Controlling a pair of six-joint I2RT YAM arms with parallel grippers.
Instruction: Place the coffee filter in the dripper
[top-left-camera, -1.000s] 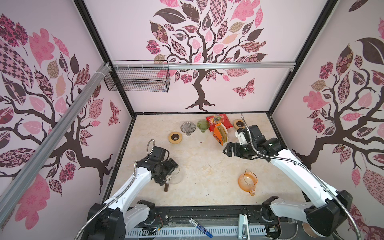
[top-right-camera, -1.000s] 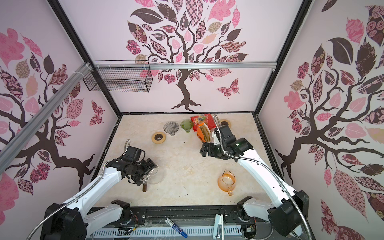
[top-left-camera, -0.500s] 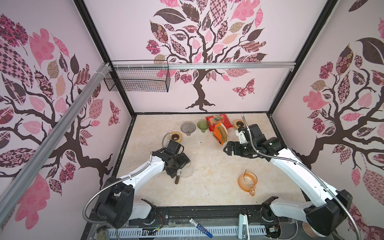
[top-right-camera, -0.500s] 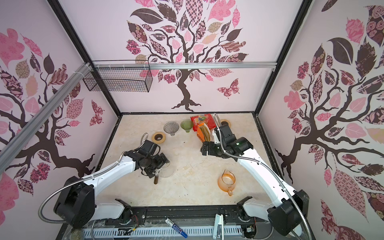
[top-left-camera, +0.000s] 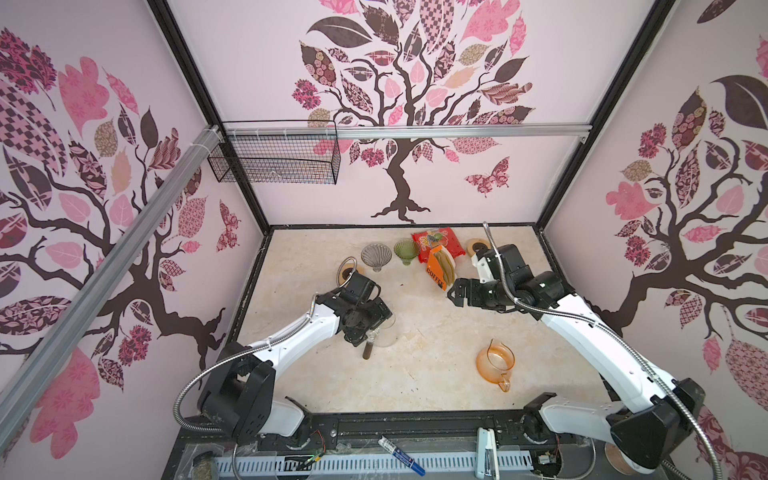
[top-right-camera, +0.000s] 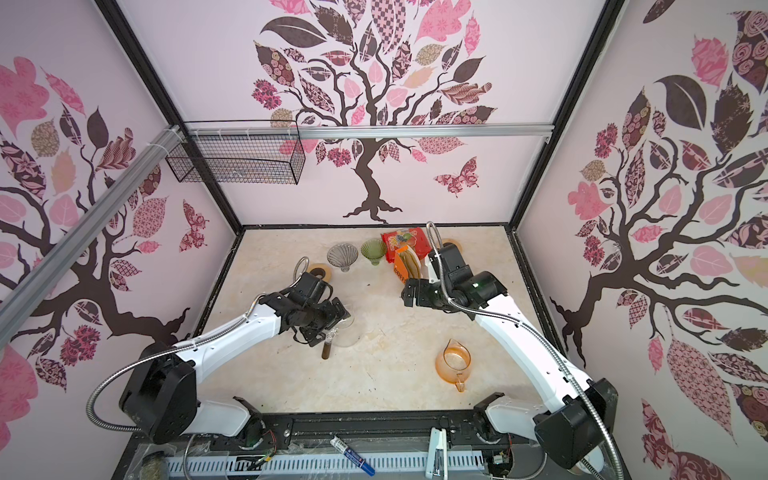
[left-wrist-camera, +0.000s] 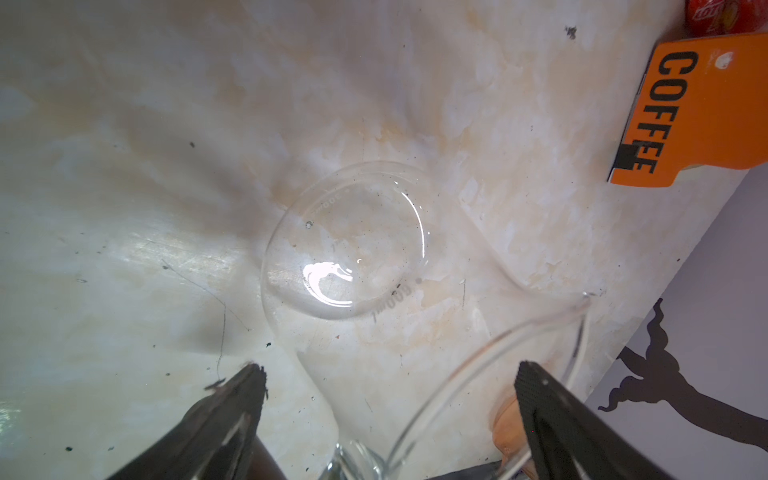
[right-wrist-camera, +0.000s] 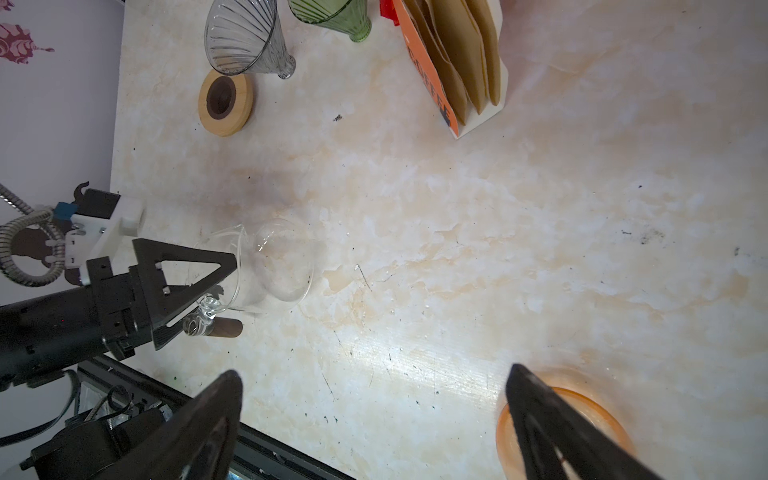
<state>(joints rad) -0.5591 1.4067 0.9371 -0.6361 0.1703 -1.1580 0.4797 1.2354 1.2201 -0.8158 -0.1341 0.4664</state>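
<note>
Both top views: left end effector (top-left-camera: 371, 327) wide open, empty, over a clear jug (top-left-camera: 387, 336); right end effector (top-left-camera: 454, 293) wide open, empty; filters (top-left-camera: 446, 266) in a box (top-left-camera: 435, 277) at its 12 o'clock, dripper (top-left-camera: 376, 255) at the box's 9 o'clock

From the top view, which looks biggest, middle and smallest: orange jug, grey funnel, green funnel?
1. orange jug, though it is nearest the camera
2. grey funnel
3. green funnel, only slightly smaller than the grey

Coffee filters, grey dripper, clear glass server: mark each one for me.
Coffee filters (right-wrist-camera: 461, 50), right wrist view, on the brown paper.
Grey dripper (right-wrist-camera: 241, 37), right wrist view, on its ribbed wall.
Clear glass server (left-wrist-camera: 353, 232), left wrist view, on its round bottom.
</note>
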